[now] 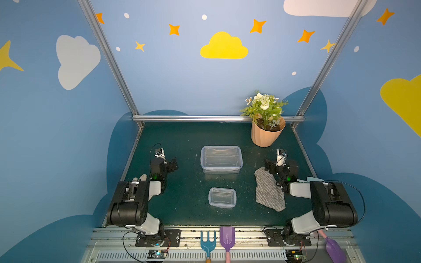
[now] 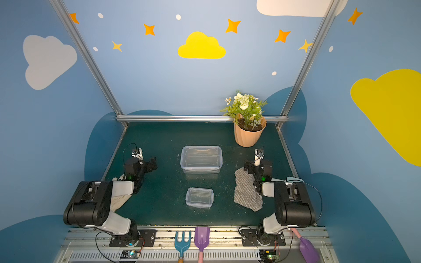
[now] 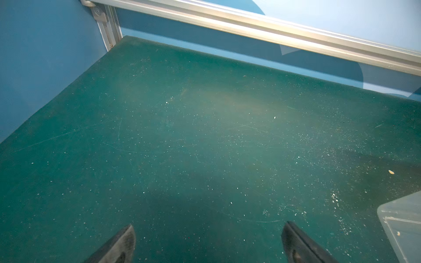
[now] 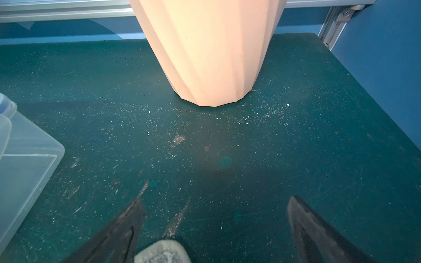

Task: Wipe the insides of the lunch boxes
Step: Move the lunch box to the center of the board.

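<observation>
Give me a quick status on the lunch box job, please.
Left gripper open, empty. Right gripper open, empty, above far end of cloth. Large lunch box and small lunch box mid-table, untouched. Flower pot just beyond right gripper.

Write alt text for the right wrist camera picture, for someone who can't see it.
The right end effector stands wide open and empty above the dusty green tabletop. Ahead of it a peach flower pot stands near the back rail. A corner of a clear lunch box shows to one side, and a bit of grey cloth lies beneath the end effector.
</observation>
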